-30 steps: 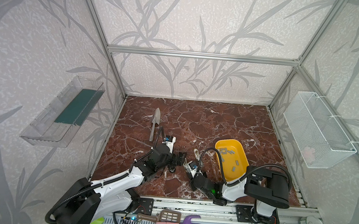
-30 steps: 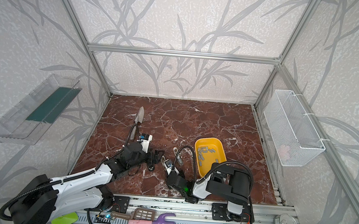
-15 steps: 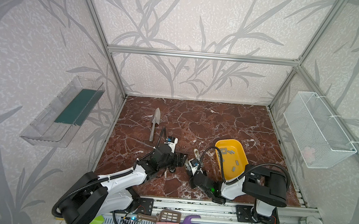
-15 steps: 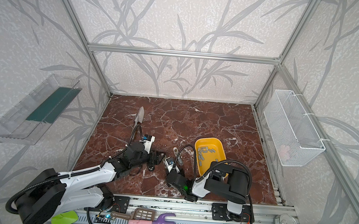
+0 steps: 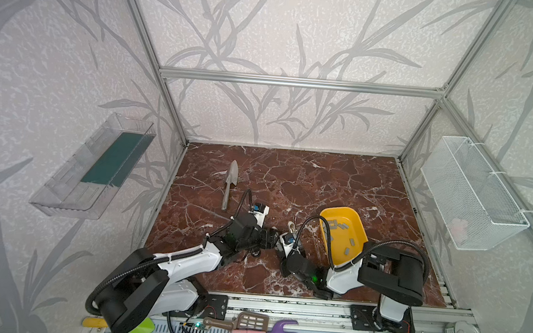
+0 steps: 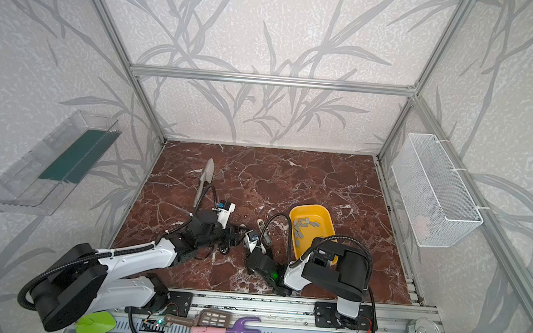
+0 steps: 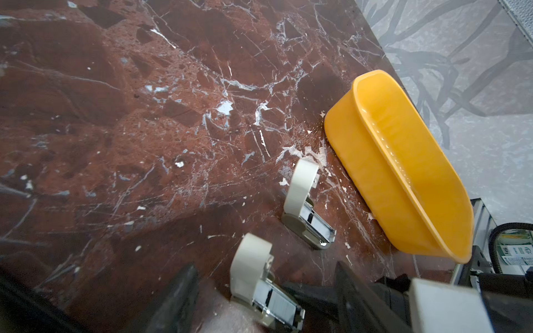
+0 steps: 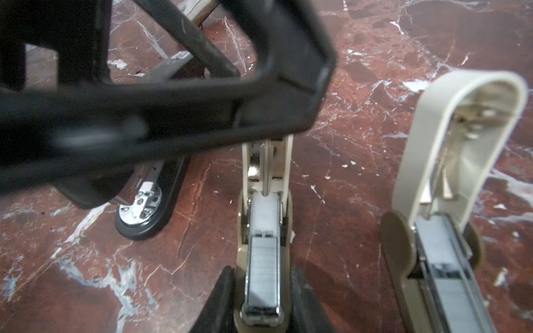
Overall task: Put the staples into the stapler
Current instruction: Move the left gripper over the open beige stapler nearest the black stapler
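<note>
Right end effector [image 8: 262, 271] clamps cream stapler [image 8: 264, 227]; left end effector [image 7: 265, 266] spread (tray [image 7: 360, 173] edge near).

In the left wrist view the left gripper [image 7: 265, 299] showed only two dark, blurred fingers [image 7: 178, 299] cut by the edge, and the held cream stapler [image 7: 251, 268] ran out of frame between them. In the right wrist view that gripper, a black blur, hid all of the black stapler [image 8: 144, 216] but its rounded end; the other cream stapler [image 8: 427, 150] was cut off. In both top views the staples [image 5: 341, 226] were too small to count.
</note>
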